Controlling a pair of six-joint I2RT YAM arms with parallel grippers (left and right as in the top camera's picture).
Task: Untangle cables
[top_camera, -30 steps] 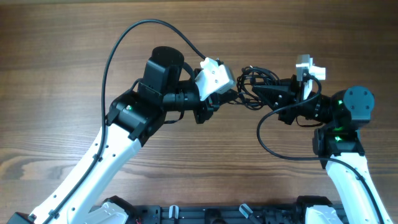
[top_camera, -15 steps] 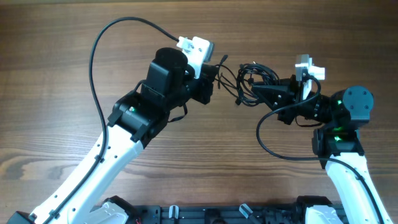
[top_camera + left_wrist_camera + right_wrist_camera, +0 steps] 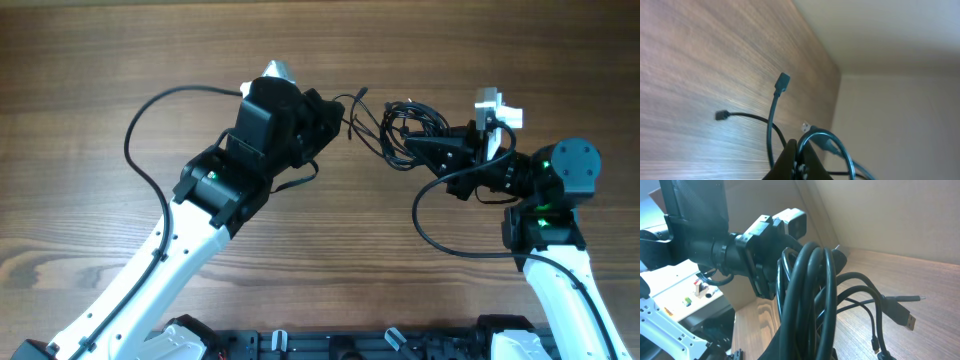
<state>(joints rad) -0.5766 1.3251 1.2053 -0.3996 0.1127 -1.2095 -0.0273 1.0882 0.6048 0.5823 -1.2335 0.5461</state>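
- Roughly at the overhead view's upper middle, the cables (image 3: 405, 125) form a tangled bundle between both arms, over the wooden table (image 3: 100, 60).
- Leftward, the left gripper (image 3: 338, 118) pinches one strand, fingers pressed together.
- Rightward, the right gripper (image 3: 412, 146) clamps the coiled bundle.

Thin black cables (image 3: 405, 122), tangled bundle: gripped by black left gripper (image 3: 340, 118) and black right gripper (image 3: 410, 146), over brown wooden table (image 3: 100, 60).

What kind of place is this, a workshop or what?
Most likely a robotics lab test bench, indoors. A white-and-black left robot arm and matching right robot arm work over a wood-grain tabletop on a tangle of thin black cables, with a plain beige wall beyond the table.
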